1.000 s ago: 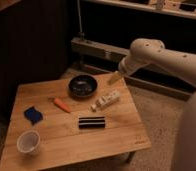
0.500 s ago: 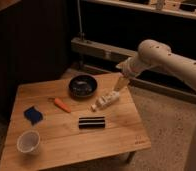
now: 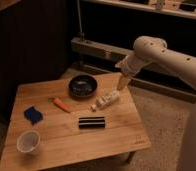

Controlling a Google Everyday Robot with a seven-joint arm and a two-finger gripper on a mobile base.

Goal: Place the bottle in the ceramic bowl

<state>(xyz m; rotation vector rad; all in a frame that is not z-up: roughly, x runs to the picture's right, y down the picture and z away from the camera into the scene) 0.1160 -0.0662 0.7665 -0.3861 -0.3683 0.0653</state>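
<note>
The whitish bottle [image 3: 106, 100] lies on its side on the wooden table [image 3: 66, 135], right of centre, its cap toward the front left. The dark round ceramic bowl [image 3: 82, 86] sits behind and left of it, apart from it. My gripper [image 3: 123, 83] hangs from the white arm at the table's back right, just above and to the right of the bottle, not touching it.
An orange carrot [image 3: 61, 105] lies left of the bottle. A black rectangular bar [image 3: 91, 122] lies in front of it. A blue object [image 3: 33, 114] and a white cup [image 3: 29, 142] are at the left front. A dark shelf unit stands behind the table.
The arm has moved the gripper down and toward the bottle. The bottle, bowl and other objects have not moved.
</note>
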